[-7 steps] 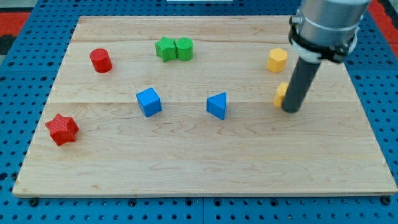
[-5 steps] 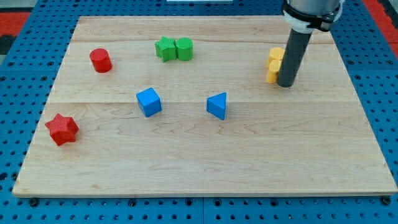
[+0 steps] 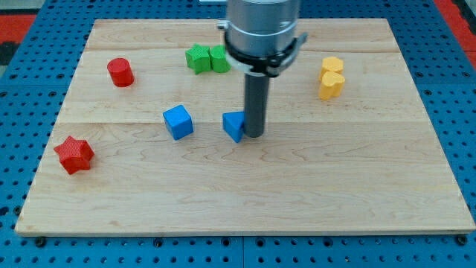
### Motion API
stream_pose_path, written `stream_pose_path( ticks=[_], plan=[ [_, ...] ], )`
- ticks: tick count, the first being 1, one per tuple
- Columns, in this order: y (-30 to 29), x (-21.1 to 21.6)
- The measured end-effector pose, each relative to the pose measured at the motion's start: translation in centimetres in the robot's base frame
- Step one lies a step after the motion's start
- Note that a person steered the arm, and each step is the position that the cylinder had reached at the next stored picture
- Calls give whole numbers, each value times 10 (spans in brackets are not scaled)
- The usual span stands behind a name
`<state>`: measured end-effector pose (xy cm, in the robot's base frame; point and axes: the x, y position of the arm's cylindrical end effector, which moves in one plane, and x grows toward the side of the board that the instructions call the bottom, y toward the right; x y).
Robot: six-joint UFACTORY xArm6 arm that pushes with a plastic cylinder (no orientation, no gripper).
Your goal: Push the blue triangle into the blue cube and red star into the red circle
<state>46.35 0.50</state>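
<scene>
Near the board's middle, the blue triangle (image 3: pixel 234 126) is sitting right of the blue cube (image 3: pixel 178 121), with a gap between. The tip (image 3: pixel 253 135) is touching its right side. No claw is showing, only a rod. Pushing straight left should work best.

two green blocks (image 3: pixel 207 58) sit touching at the far middle of the wooden board (image 3: pixel 357 186), two touching yellow blocks (image 3: pixel 332 77) far right.

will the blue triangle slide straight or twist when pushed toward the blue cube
The blue triangle probably slides easily: it looks rigid, on a smooth wooden board. It may twist, since my tip meets its right side and its faces are angled. Tipping seems unlikely; it sits flat, right of the blue cube.
</scene>
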Motion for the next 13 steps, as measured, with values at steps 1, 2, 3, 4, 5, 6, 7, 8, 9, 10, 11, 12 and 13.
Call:
stream_pose_path(
  ticks=[1, 2, 3, 4, 5, 6, 7, 8, 9, 10, 11, 12, 13],
  plan=[
    [-22, 0],
    [-17, 0],
    [-14, -6],
    [-62, -7],
    [-75, 0],
    [-24, 39],
    [-43, 91],
    [-113, 121],
    [-178, 115],
    [-232, 85],
    [-263, 47],
    [-263, 48],
    [-281, 51]
  ],
)
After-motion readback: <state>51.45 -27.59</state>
